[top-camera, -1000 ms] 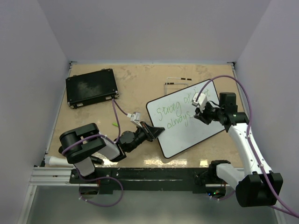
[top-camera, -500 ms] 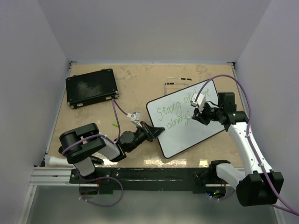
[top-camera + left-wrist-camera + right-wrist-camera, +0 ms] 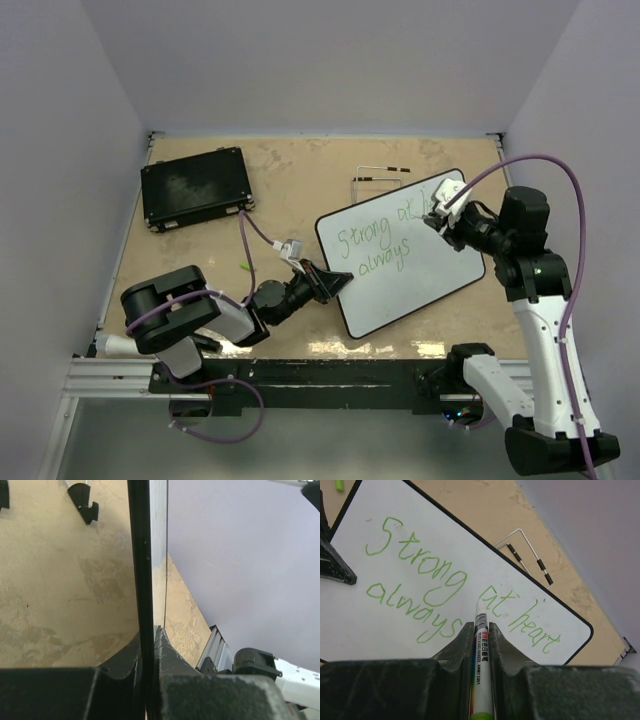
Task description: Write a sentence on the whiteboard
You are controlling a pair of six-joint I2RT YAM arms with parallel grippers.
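Right gripper (image 3: 440, 216) lifted back, pinching marker (image 3: 482, 675); left gripper (image 3: 338, 281) clamps whiteboard (image 3: 412, 288) edge on tan table (image 3: 300, 190), lilac walls (image 3: 330, 60).

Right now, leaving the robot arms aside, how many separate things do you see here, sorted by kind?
Whiteboard: 1
Black case: 1
Marker: 1
Wire frame: 1
Small green piece: 1
Total: 5

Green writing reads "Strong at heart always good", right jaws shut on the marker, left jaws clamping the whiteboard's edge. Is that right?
No "good" yet: the right wrist view shows the sentence on the whiteboard ending at "always". The rest holds: right jaws shut on the marker, left jaws clamping the edge.
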